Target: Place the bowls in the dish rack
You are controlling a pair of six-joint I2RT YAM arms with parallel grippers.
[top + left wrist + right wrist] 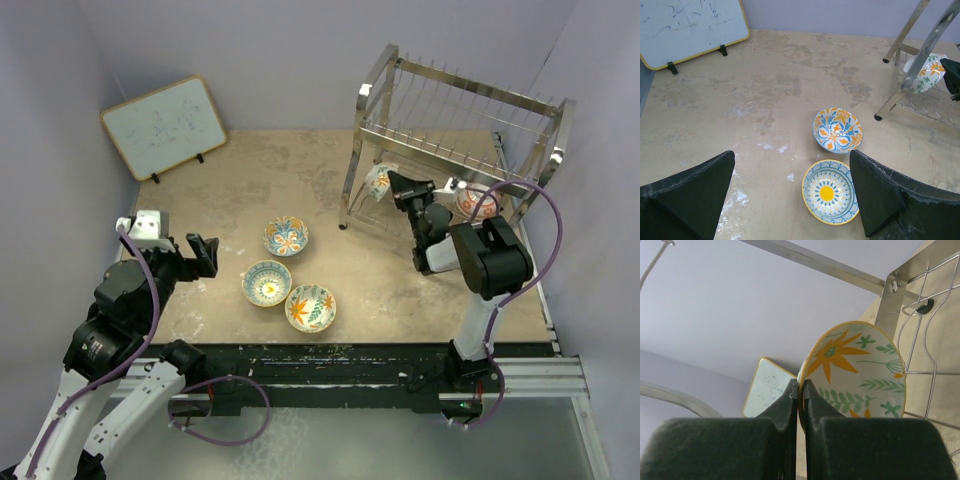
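Observation:
Three bowls lie on the table: a blue-and-orange one point(286, 236), a blue one with a yellow centre point(267, 284) and a green-and-orange one point(310, 307). My right gripper point(397, 183) is shut on the rim of a green-and-orange floral bowl point(855, 372), held on edge at the lower tier of the dish rack point(455, 110). That bowl also shows in the top view point(379, 181). A red-orange bowl point(476, 200) sits in the rack's lower tier. My left gripper point(790, 200) is open and empty, above the table left of the yellow-centred bowl point(830, 191).
A wood-framed whiteboard point(164, 127) leans at the back left. The rack's chrome legs point(900, 85) stand on the table at the right. Purple walls close in the back and both sides.

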